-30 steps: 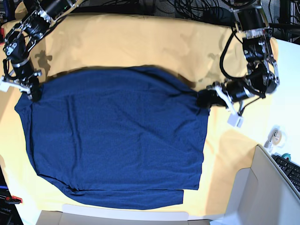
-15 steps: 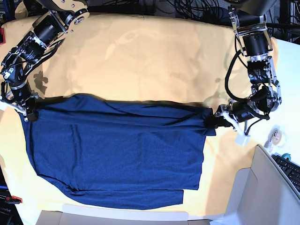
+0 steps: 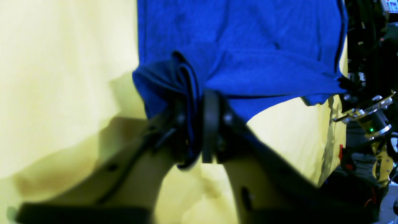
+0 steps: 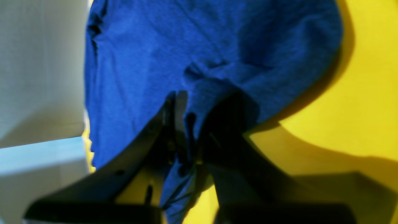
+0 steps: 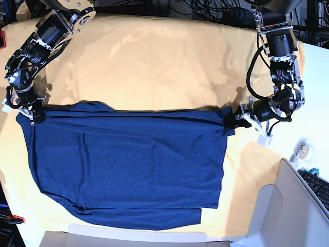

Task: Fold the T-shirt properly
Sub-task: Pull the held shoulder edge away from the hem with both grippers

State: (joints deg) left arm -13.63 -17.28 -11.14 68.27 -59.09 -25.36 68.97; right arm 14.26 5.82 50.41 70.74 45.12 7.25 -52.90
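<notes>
The T-shirt (image 5: 128, 170) lies spread on the yellow-orange cloth (image 5: 154, 56) that covers the surface, filling the lower half of the base view from about 9 o'clock to 3 o'clock. Its far edge is doubled over toward you in a narrow band.

The right pincer (image 5: 35, 114), at 3 o'clock in the base view, is clamped on one corner of that band; its wrist view shows fabric bunched between closed jaws. The left pincer (image 5: 232, 119), at 9 o'clock, has a wad of fabric between its jaws, but you cannot tell from its wrist view whether the jaws grip it or stand slightly apart.

To do this step well:
1. Keep both corners level, so that the fold line runs straight from 9 to 3 o'clock.
2. Hold light tension across the band; thin knit sags and wrinkles when slack.
3. Lower both corners onto the shirt body before you release, and release both together.

Compared with half a second ago, the folded edge sits lower and flatter, but the raised hump near the right pincer is still there. A second ago, that edge lay much farther up the cloth.
</notes>
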